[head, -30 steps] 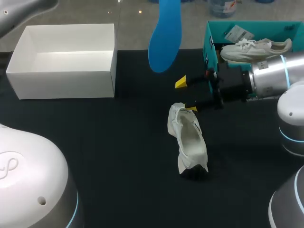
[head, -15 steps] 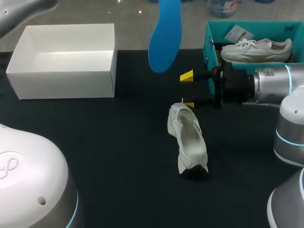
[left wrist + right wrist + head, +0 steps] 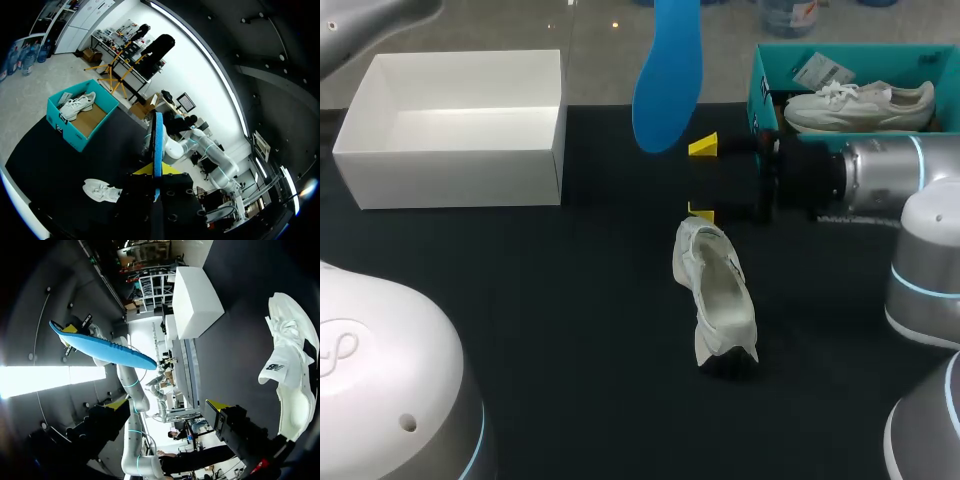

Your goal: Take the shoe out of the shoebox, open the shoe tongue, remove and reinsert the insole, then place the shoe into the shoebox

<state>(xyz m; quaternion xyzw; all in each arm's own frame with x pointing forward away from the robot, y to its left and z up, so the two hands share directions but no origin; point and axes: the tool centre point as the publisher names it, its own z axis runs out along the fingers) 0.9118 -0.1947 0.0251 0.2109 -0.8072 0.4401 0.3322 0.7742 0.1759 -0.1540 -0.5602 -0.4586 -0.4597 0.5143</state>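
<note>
Hovering beside shoe, right gripper spread; left gripper pinches insole.

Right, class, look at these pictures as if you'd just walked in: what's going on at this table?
The left hand holds the blue insole up in the air, clamped between its fingers. The white shoe lies on the black table, out of the white shoebox. The right hand hovers open close to the shoe's far end, with nothing between its fingers. So the insole is out and not yet back in.
</note>
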